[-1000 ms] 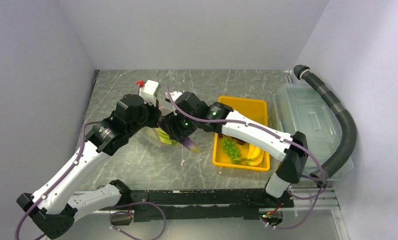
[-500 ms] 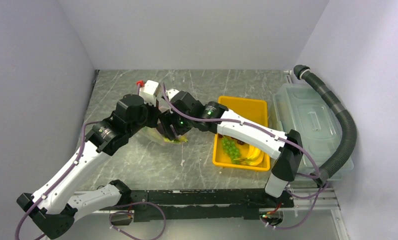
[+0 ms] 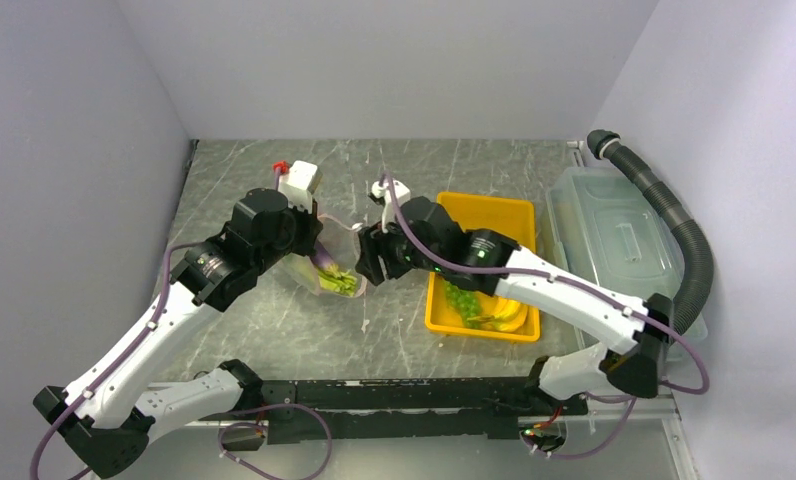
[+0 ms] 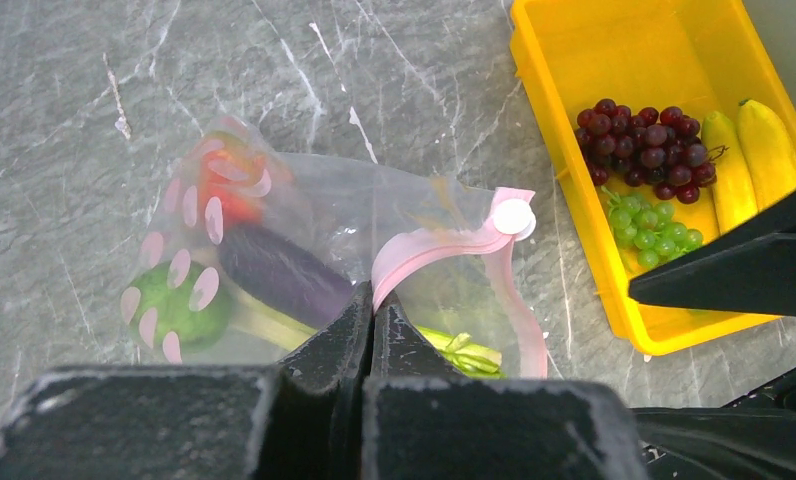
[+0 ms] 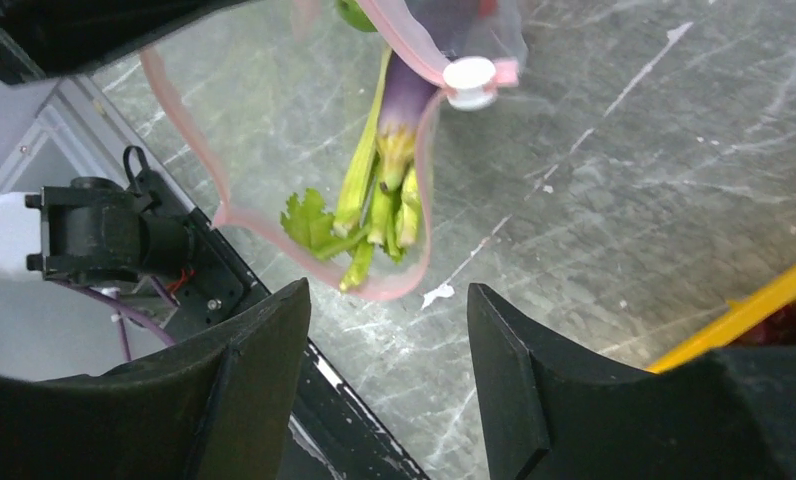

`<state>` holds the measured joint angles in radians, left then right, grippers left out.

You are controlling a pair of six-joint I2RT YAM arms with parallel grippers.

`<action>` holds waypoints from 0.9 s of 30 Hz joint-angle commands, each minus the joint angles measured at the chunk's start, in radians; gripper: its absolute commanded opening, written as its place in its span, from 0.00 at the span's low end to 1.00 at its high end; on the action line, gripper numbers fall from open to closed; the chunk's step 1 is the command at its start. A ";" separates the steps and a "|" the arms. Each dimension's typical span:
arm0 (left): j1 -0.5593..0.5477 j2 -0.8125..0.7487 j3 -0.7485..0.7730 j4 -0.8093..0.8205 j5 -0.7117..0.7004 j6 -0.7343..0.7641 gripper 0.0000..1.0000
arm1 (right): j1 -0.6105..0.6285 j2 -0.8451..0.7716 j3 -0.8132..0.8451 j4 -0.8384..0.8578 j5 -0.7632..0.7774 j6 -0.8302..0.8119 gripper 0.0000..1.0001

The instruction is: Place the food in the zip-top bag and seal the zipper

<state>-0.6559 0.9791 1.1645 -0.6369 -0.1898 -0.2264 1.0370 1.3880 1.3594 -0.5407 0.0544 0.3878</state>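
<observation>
Clear zip-top bag (image 4: 314,205): held up over the grey marble table (image 3: 274,330), just left of the yellow tray (image 4: 544,120), mouth gaping toward the right arm.
Zipper (image 4: 444,245): pink strip, unsealed and looped open; white slider (image 4: 514,216) sits at one end.
Left gripper (image 4: 372,302): fingers pressed together on the zipper strip, pinching one lip of the mouth.
Left arm pose: base near-left, forearm slanting up to mid-table, wrist bent down over the bag.
Right gripper (image 5: 384,375): fingers wide apart, nothing held, hovering just off the bag mouth.
Right arm pose: elbow out at near right, forearm reaching left across the tray's near end.
In bag: celery stalk (image 5: 374,195) with tips at the mouth edge, green leafy piece (image 5: 309,222), purple eggplant (image 4: 279,275), red piece (image 4: 229,200), round green piece (image 4: 169,305).
In tray: purple grapes (image 4: 644,135), green grapes (image 4: 654,230), bananas (image 4: 749,150).
</observation>
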 commanded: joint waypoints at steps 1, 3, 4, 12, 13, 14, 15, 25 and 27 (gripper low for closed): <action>0.002 -0.005 0.011 0.024 -0.008 -0.011 0.00 | 0.005 -0.109 -0.097 0.098 0.061 0.021 0.61; 0.003 -0.006 0.009 0.025 -0.005 -0.011 0.00 | 0.005 -0.147 -0.127 0.074 0.125 0.028 0.60; 0.003 -0.007 0.010 0.025 -0.005 -0.010 0.00 | 0.005 -0.163 -0.136 0.055 0.158 0.028 0.60; 0.003 -0.015 0.010 0.025 -0.007 -0.009 0.00 | -0.001 -0.248 -0.201 -0.152 0.488 0.082 0.60; 0.002 -0.014 0.010 0.025 -0.007 -0.010 0.00 | -0.004 -0.256 -0.211 -0.178 0.517 0.098 0.60; 0.002 -0.013 0.011 0.025 -0.007 -0.010 0.00 | -0.011 -0.264 -0.224 -0.200 0.538 0.113 0.60; 0.003 -0.013 0.011 0.024 -0.005 -0.010 0.00 | -0.018 -0.271 -0.236 -0.221 0.552 0.137 0.59; 0.002 -0.010 0.011 0.025 0.002 -0.011 0.00 | -0.136 -0.317 -0.353 -0.324 0.525 0.267 0.59; 0.002 -0.010 0.011 0.025 0.002 -0.013 0.00 | -0.170 -0.326 -0.382 -0.317 0.500 0.277 0.59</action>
<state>-0.6559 0.9791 1.1645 -0.6380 -0.1894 -0.2268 0.9131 1.0924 1.0092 -0.8345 0.5621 0.6086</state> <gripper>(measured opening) 0.012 0.590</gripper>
